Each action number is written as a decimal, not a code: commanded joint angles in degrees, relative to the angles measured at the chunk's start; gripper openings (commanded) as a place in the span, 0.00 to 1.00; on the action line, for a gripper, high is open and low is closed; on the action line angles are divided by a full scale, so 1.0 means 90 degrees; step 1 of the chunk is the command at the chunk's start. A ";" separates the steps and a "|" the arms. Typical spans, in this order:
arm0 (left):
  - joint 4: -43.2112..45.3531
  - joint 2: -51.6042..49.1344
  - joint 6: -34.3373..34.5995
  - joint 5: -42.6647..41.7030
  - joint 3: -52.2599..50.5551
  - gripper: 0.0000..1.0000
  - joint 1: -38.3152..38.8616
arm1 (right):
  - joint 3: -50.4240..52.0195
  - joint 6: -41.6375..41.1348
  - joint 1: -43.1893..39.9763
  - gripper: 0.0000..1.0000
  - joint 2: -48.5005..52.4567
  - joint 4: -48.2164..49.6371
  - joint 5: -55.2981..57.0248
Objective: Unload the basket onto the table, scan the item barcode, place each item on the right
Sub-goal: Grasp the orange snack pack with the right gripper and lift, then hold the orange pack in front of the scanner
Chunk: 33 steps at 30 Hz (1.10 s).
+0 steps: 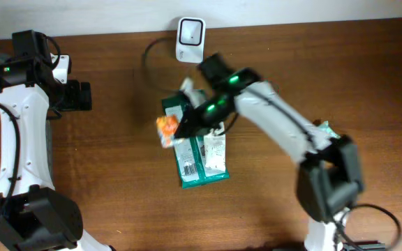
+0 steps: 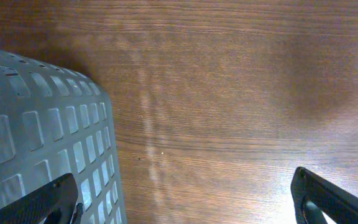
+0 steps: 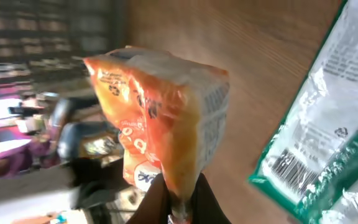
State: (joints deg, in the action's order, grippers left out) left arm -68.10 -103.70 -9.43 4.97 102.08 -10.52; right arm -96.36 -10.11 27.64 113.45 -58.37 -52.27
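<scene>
An orange and white snack packet [image 3: 160,106] hangs in the air, pinched at one edge by my right gripper [image 3: 178,202], which is shut on it. In the overhead view the packet [image 1: 166,130] sits at the left tip of the right gripper [image 1: 180,129], above the left edge of the green packets [image 1: 199,157] lying on the table. A barcode [image 3: 289,163] shows on a green packet below. The white barcode scanner [image 1: 190,31] stands at the table's back edge. My left gripper [image 2: 185,199] is open over bare wood, far to the left.
A grey perforated basket [image 2: 42,130] sits under the left gripper's left finger. The right arm's black cable [image 1: 149,52] loops in the air left of the scanner. A small green wrapper [image 1: 324,128] lies by the right arm's elbow.
</scene>
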 commanded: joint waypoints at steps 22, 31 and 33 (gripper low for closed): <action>-0.0005 0.0131 -0.0061 0.0046 -0.0012 0.99 -0.0017 | -0.1049 0.0498 -0.1685 0.04 -0.0685 -0.1681 0.0459; -0.0005 0.0131 -0.0061 0.0046 -0.0012 0.99 -0.0017 | -0.4036 -0.0265 -0.0255 0.04 -0.0316 -0.1336 0.7060; -0.0005 0.0131 -0.0061 0.0046 -0.0012 0.99 -0.0017 | -0.4031 -0.0175 -0.0029 0.04 -0.0151 -0.0930 0.8274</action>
State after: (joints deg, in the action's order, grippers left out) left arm -68.10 -103.70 -9.43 4.97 102.08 -10.52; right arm -131.61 -11.90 24.29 108.88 -70.04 -4.34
